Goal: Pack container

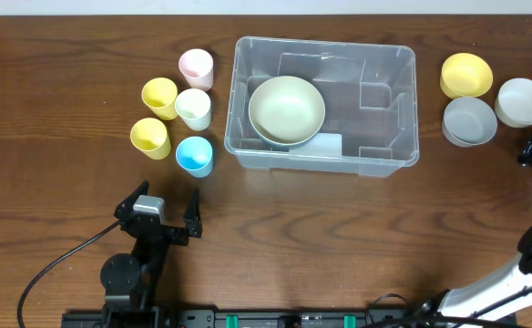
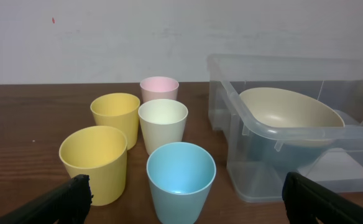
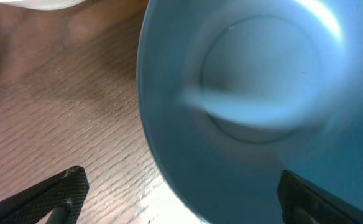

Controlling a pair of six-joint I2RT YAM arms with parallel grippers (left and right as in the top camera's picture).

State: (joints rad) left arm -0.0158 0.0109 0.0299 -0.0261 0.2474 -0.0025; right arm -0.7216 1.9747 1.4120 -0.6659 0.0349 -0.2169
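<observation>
Slippage worried me at the container's (image 1: 326,40) three o'clock: right hand (image 3: 181,190), spread wide, hung close over a slick pale-blue bowl (image 3: 262,93); left hand (image 1: 167,200) sat spread too

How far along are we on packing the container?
Done: one cream bowl sits in the container. In hand: nothing gripped; the left gripper is open and empty, the right gripper open, close up to a blue bowl. Left: five cups and three bowls on the table beside the container, plus that blue bowl.
</observation>
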